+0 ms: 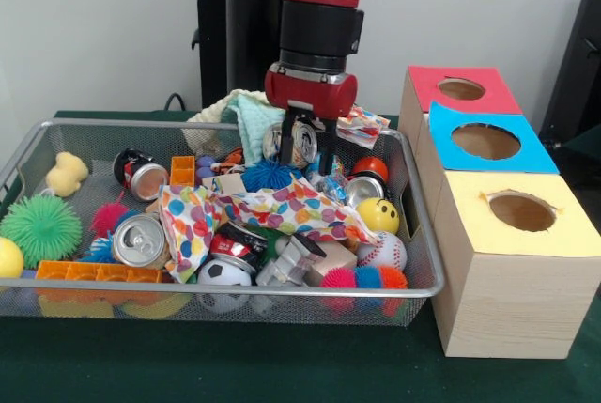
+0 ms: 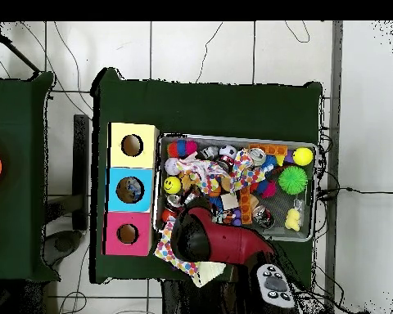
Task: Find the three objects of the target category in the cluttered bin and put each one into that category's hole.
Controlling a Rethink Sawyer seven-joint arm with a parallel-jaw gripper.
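bin (image 1: pixel 424 287): cans, balls, cloths; gripper (image 1: pixel 307 147): fingers open around can (image 1: pixel 293 143)

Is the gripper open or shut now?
Open around a silver can: the gripper has its jaws on either side of it, at the far side of the bin.

A red and black arm (image 2: pixel 220 241) reaches from the bench's (image 2: pixel 208 102) bottom edge over the toy-crammed wire bin (image 2: pixel 309 237). Yellow (image 2: pixel 133 145), blue (image 2: pixel 130 190) and pink (image 2: pixel 128 234) boxes line the bin's left side.
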